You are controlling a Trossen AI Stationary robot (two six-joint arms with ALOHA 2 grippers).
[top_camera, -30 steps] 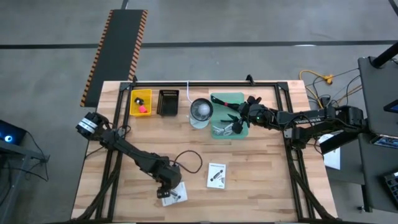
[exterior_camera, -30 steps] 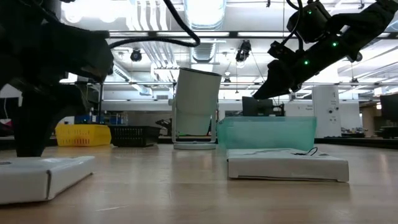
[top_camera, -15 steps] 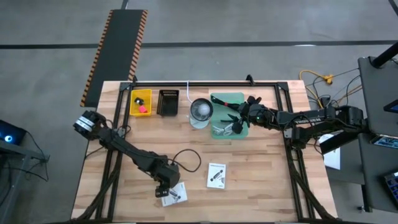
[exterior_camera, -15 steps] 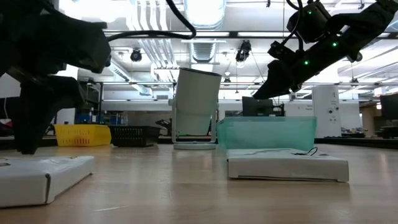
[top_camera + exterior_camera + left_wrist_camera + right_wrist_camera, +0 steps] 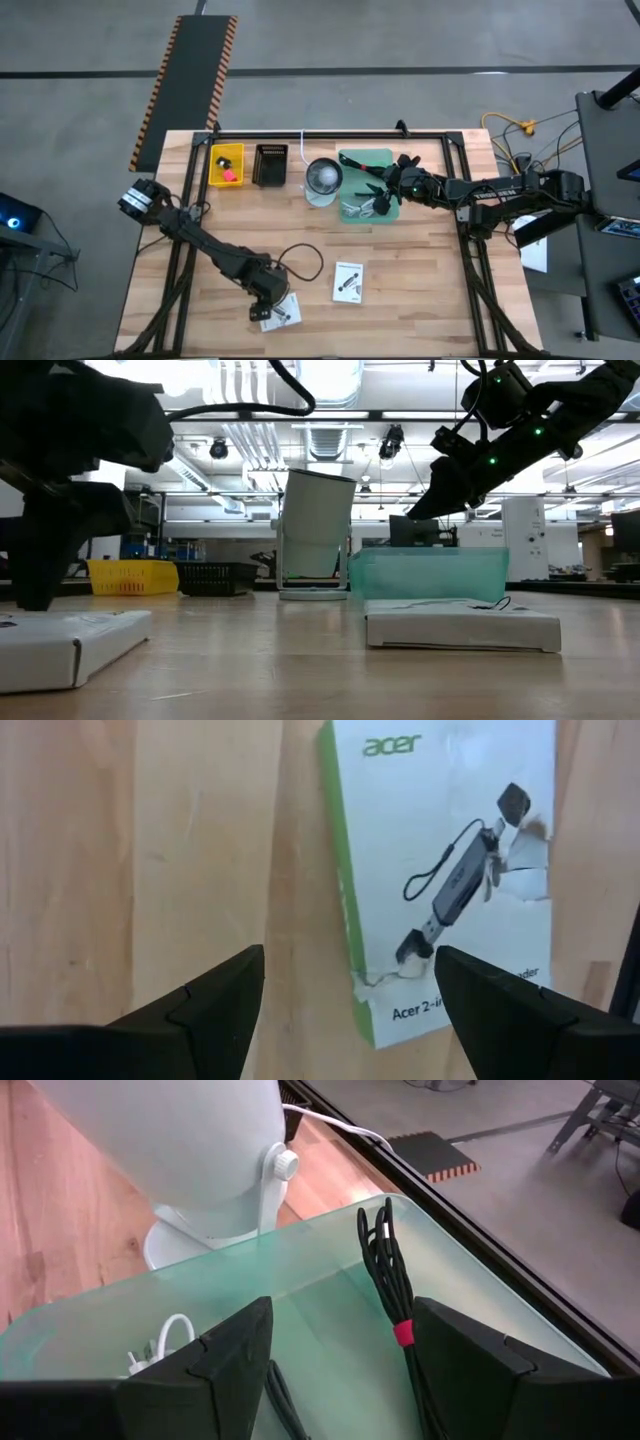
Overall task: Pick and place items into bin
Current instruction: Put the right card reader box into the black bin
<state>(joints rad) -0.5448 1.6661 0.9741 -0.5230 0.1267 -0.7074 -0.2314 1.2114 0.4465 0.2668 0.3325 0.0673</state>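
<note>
My left gripper [image 5: 350,1010] is open and hovers low over a white packet with black print [image 5: 450,870] that lies flat near the table's near edge [image 5: 282,312]. Its fingers stand on either side of the packet's long green edge; I cannot tell whether they touch it. A second white packet [image 5: 348,282] lies flat to its right. My right gripper [image 5: 340,1370] is open and empty above the pale green bin [image 5: 368,160]. The bin holds a black cable bundle with a red tie [image 5: 390,1280] and a white cable with a white plug. A red knob [image 5: 229,175] sits in a yellow tray.
A yellow tray [image 5: 226,155] and a black tray [image 5: 270,165] stand by the far edge. A white round stand [image 5: 323,178] sits just left of the green bin. My left arm's own black cable [image 5: 305,258] loops in the air above the table.
My left gripper has shifted slightly toward the table's left above the packet and stays open. The packets have not moved.
</note>
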